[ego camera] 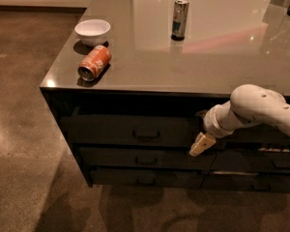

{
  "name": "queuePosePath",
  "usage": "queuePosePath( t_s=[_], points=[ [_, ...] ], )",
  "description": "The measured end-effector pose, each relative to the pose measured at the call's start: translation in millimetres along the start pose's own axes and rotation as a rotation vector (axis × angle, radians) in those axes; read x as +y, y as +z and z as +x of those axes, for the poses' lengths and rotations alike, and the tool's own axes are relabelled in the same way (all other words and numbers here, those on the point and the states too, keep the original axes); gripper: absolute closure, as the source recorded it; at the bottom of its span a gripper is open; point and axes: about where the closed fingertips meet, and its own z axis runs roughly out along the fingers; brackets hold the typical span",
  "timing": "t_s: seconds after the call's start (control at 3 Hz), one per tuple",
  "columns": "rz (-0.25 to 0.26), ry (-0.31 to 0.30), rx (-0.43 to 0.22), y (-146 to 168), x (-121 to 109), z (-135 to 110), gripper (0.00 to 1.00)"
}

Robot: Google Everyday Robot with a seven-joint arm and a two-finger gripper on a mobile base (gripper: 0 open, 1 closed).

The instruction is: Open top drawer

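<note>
Camera view: the tool (202, 144), grip state impossible to tell, hangs beside the right end of the partly open top drawer (111, 129) under the desk (208, 57); its stiff, likely heavy front is best pulled by the central bar handle (146, 135).

We see the drawer (111, 129): dark, flat-fronted, partly open, its handle (146, 135) centred; the gripper (201, 144) sits at its right end.

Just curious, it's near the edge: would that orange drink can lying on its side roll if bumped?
Probably: the orange drink can lies sideways on the smooth grey countertop, so a nudge could roll it. It looks small, likely light. The robot's hand is lower, by the dark top drawer.
</note>
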Motion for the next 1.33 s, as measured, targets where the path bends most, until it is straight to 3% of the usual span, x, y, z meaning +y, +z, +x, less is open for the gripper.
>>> queuePosePath(
  t_s=[0.33,0.67,1.33],
  points=[
    [0.023,-0.024,-0.063,-40,27,20,0.00],
    [0.018,-0.027,-0.059,-40,26,19,0.00],
    [-0.025,-0.087,0.041,-15,5,5,0.00]
  ],
)
